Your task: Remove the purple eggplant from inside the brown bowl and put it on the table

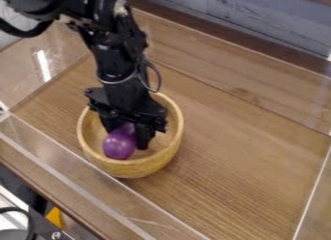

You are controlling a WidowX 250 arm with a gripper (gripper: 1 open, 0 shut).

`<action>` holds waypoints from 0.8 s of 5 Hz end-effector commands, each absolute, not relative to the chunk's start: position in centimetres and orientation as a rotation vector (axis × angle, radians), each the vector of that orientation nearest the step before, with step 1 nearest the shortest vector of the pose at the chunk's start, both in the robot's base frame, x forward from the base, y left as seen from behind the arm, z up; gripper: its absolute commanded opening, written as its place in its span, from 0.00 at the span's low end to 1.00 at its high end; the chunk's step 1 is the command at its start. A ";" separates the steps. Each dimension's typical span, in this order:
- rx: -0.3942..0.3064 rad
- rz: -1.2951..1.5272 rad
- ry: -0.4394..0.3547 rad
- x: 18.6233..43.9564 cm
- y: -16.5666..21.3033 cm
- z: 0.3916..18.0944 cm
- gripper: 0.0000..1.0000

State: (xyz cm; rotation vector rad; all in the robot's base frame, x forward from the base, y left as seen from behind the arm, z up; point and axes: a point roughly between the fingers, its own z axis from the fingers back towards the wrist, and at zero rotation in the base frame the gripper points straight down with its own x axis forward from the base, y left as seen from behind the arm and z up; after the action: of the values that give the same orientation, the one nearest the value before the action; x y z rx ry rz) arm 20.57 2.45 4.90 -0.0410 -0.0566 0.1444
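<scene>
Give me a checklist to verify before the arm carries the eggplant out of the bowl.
1. Fingers closed on the eggplant: ok.
2. Eggplant lifted above the bowl rim: not ok, it is inside the bowl.
3. Bowl sitting flat on the table: ok.
4. Bare table beside the bowl for the drop: ok, to the right in the picture.
5. Grip firm enough for the carry: cannot tell.

Single elevated view, looking obliquely down at table (246,176), fairly near.
</scene>
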 end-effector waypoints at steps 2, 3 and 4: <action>-0.047 0.051 -0.110 23.0 0.6 6.4 0.00; -0.050 0.015 -0.113 22.9 0.7 6.6 0.00; -0.052 0.011 -0.117 23.9 1.2 6.6 0.00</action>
State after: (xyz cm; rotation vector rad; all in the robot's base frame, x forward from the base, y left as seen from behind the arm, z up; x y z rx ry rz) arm 22.92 1.00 5.54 -0.0542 -0.0672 0.0140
